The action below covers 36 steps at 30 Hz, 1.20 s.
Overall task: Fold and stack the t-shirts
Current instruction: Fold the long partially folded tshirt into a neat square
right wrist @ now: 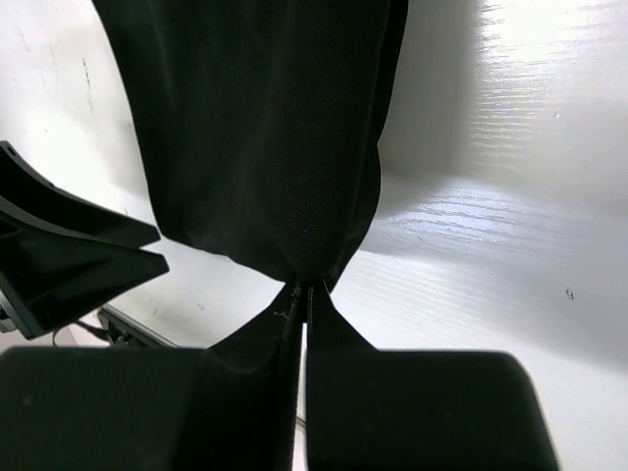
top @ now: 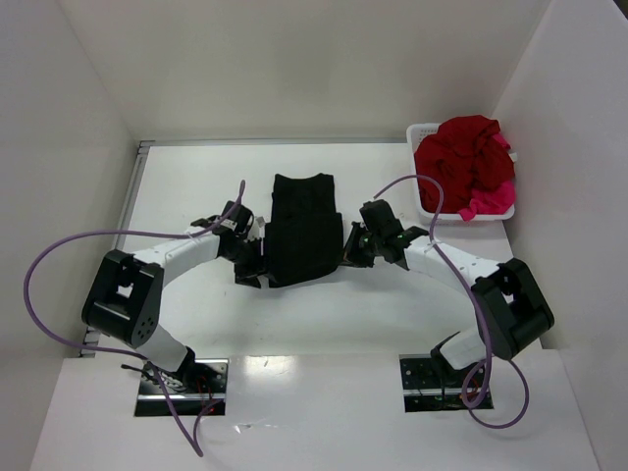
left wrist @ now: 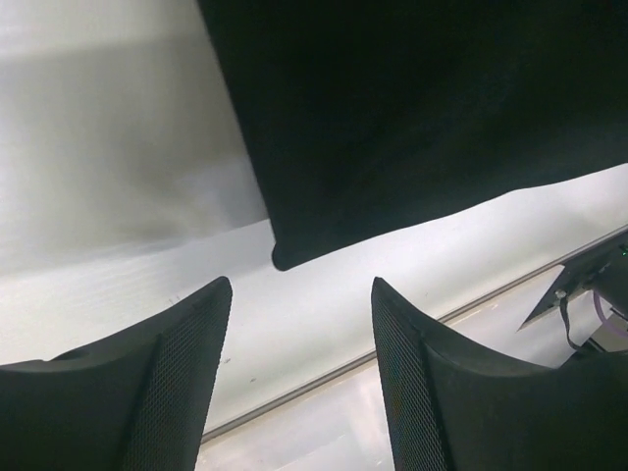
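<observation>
White basket [top: 424, 129] at far-right corner of table [top: 196, 177] — white walls [top: 294, 69] around.

Plain black t-shirt [top: 304, 231], red and pink t-shirts [top: 461, 162], white basket [top: 420, 130], purple cables [top: 59, 245]

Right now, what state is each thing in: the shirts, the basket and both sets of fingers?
black shirt: partly lifted off the table, partly folded, one edge pinched
red and pink shirts: crumpled, unfolded, heaped together
basket: filled with those shirts
left fingers: open, not touching the black shirt
right fingers: shut on the black shirt's edge
</observation>
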Each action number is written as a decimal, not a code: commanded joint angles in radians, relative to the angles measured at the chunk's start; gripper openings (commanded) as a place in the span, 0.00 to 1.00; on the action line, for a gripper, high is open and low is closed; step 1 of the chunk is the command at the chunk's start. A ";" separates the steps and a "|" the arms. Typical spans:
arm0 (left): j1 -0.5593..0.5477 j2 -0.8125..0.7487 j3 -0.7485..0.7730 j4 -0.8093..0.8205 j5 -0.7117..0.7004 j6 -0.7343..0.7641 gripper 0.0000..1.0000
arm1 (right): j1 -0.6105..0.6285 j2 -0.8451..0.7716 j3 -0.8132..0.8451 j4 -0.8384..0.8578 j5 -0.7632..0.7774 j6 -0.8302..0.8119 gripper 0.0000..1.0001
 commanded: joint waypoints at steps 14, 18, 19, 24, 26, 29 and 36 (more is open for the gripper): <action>-0.014 0.044 -0.078 0.170 0.066 -0.094 0.54 | 0.009 0.008 -0.004 0.000 0.032 -0.006 0.00; -0.014 0.062 -0.069 0.190 0.036 -0.095 0.54 | 0.009 0.018 0.007 0.000 0.032 -0.015 0.00; -0.014 0.062 -0.069 0.190 0.036 -0.095 0.54 | 0.009 0.018 0.007 0.000 0.032 -0.015 0.00; -0.014 0.074 -0.069 0.227 0.037 -0.104 0.47 | 0.009 0.027 0.007 0.000 0.032 -0.015 0.00; -0.014 0.074 -0.069 0.227 0.037 -0.104 0.28 | 0.009 0.027 0.007 0.000 0.032 -0.015 0.00; -0.014 0.084 -0.069 0.236 0.037 -0.104 0.10 | 0.009 0.027 0.007 0.000 0.032 -0.015 0.00; -0.014 0.022 -0.041 0.175 0.028 -0.095 0.00 | 0.009 0.014 0.017 -0.021 0.032 -0.015 0.00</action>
